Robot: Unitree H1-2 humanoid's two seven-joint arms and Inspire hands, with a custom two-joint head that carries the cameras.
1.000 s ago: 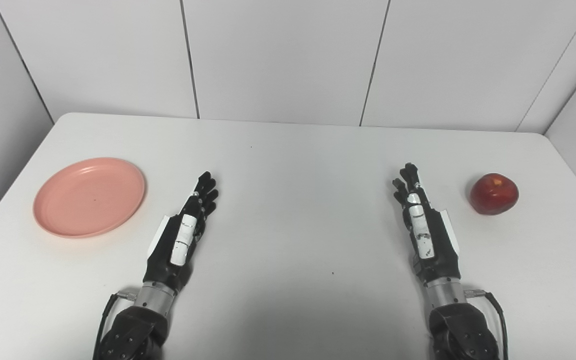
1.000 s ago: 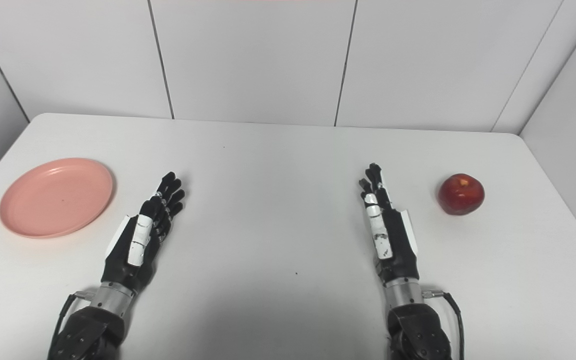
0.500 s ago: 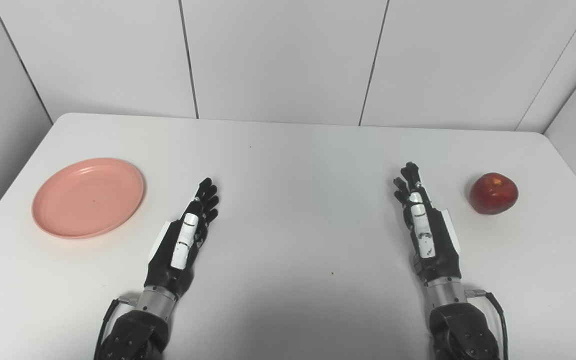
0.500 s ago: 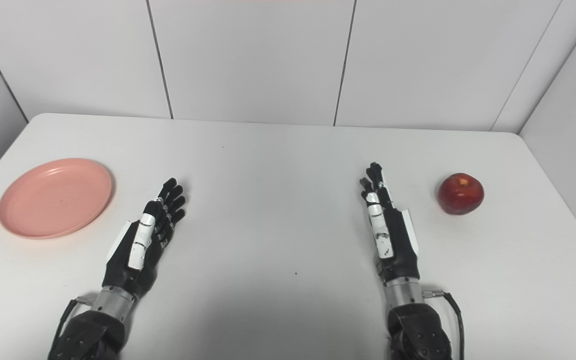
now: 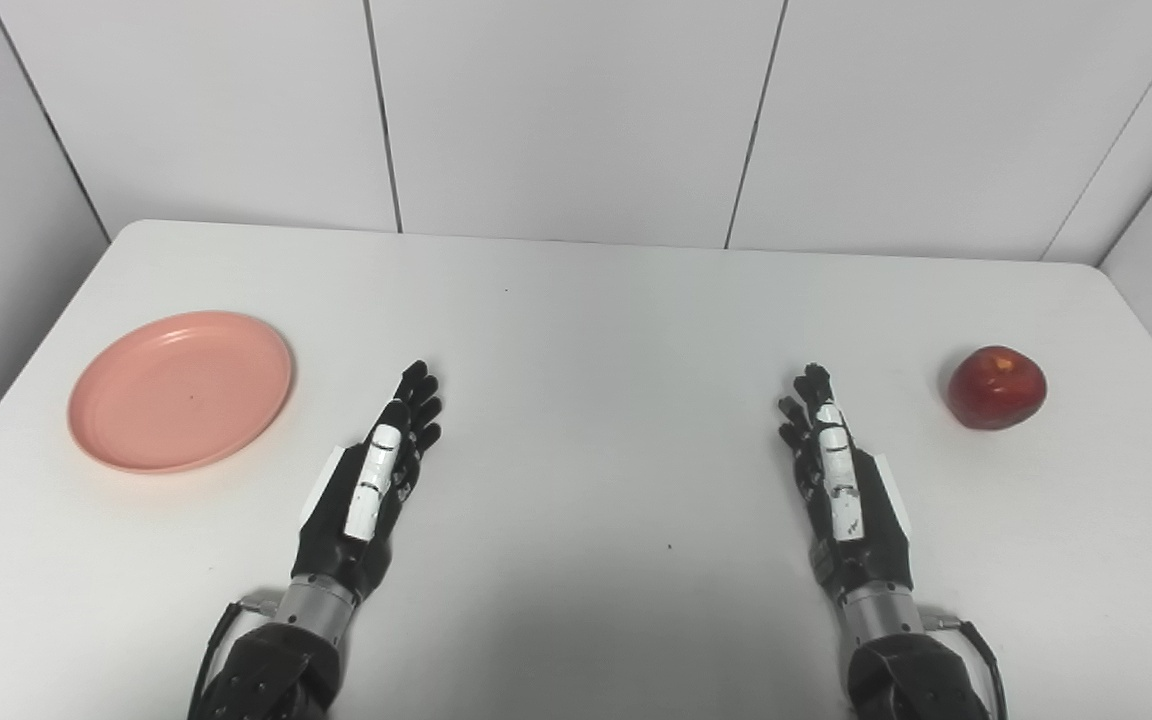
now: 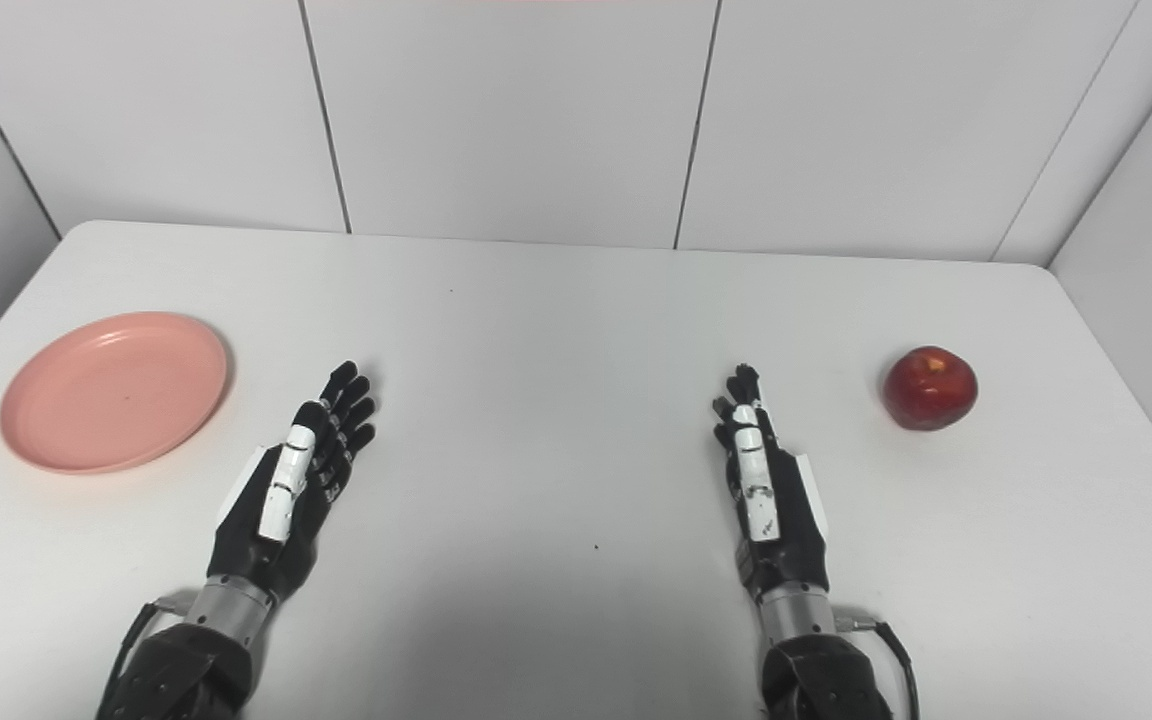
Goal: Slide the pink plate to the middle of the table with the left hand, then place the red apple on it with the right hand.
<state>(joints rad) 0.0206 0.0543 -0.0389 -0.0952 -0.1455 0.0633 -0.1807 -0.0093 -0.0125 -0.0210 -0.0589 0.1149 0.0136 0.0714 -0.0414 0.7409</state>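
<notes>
The pink plate [image 5: 181,390] lies flat on the left side of the white table [image 5: 596,320], with nothing on it. The red apple [image 5: 995,387] sits alone far to the right. My left hand [image 5: 376,480] hovers low over the table to the right of the plate, fingers stretched out straight, open and holding nothing. My right hand [image 5: 841,490] is mirrored on the other side, left of the apple, fingers likewise extended, open. Neither hand touches its object.
White wall panels [image 5: 576,110] rise just behind the table's far edge. The table's left edge runs close to the plate, and its right edge lies near the apple.
My right hand has drawn back toward me by a short way. The left hand has barely shifted. The camera view moved slightly; plate and apple stay put.
</notes>
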